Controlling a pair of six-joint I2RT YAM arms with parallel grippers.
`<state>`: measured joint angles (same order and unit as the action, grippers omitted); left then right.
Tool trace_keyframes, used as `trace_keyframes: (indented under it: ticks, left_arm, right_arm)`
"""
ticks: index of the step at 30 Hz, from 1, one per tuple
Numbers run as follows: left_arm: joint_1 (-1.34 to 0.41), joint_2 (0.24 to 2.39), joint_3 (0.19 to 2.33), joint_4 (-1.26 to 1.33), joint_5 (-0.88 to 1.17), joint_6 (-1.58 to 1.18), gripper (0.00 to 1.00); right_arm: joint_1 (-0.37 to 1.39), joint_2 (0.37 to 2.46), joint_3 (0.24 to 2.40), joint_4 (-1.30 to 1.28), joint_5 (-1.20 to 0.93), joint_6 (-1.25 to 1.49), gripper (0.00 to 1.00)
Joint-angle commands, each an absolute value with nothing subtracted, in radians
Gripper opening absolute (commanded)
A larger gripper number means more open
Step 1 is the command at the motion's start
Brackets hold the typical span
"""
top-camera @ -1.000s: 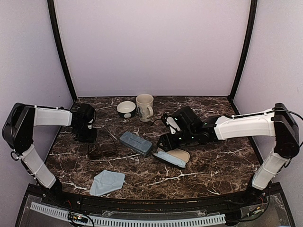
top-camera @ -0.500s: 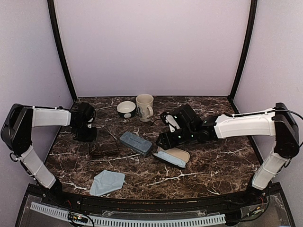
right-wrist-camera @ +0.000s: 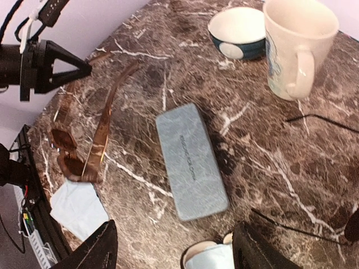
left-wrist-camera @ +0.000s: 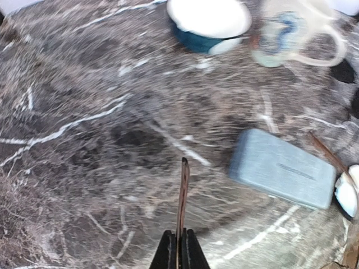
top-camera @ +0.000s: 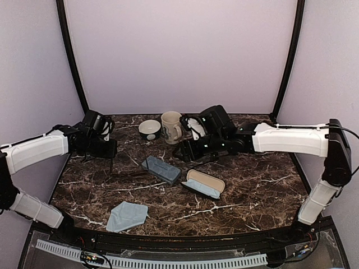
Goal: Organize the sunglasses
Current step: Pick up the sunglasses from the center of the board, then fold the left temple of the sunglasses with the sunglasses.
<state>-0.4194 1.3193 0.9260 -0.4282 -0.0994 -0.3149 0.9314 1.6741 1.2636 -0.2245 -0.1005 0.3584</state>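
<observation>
The left gripper (left-wrist-camera: 178,241) has its jaws pressed together on the slim temple arm of the brown sunglasses (right-wrist-camera: 100,137), so that pair hangs off it near the table's left side. The thick squarish front is low over the marble; whether it touches cannot be told. Such a frame looks light and fairly stiff, but a hold far out on one arm probably lets the front swing and loads the hinge. A firmer hold would be close to the hinge or across the bridge, keeping off the lenses, which likely scratch and slip. Just right of it lies the closed grey-blue hard case (right-wrist-camera: 190,162), and nearer the arms' bases the open oval case (top-camera: 206,184). The right gripper (right-wrist-camera: 176,241) hovers with its jaws wide apart, holding nothing. The black wire-framed pair (right-wrist-camera: 283,221) lies on the marble under it, only its long thin arms showing. It looks springy and easily bent, so the bridge seems the safest place to take it.
</observation>
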Motion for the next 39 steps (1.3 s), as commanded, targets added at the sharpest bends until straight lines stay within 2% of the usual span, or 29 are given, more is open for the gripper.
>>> trace_keyframes:
  ticks: [1,11,19,39]
  left_arm:
    - [-0.487,1.218,0.918,-0.419,-0.112,-0.342,0.00]
    - [-0.586,1.134,0.902,-0.351,-0.150,-0.355,0.00]
    - [-0.610,1.166,0.928,-0.333,-0.158,-0.336,0.00]
    - [-0.664,1.219,0.958,-0.315,-0.161,-0.322,0.00]
  right_arm:
    - [0.930,1.722,1.366,-0.196,-0.167,0.361,0.69]
    - [0.931,1.745,1.373,-0.054,-0.328,0.484,0.59]
    - [0.945,1.764,1.382,-0.037,-0.337,0.518,0.45]
    - [0.975,1.816,1.412,-0.023,-0.375,0.524,0.20]
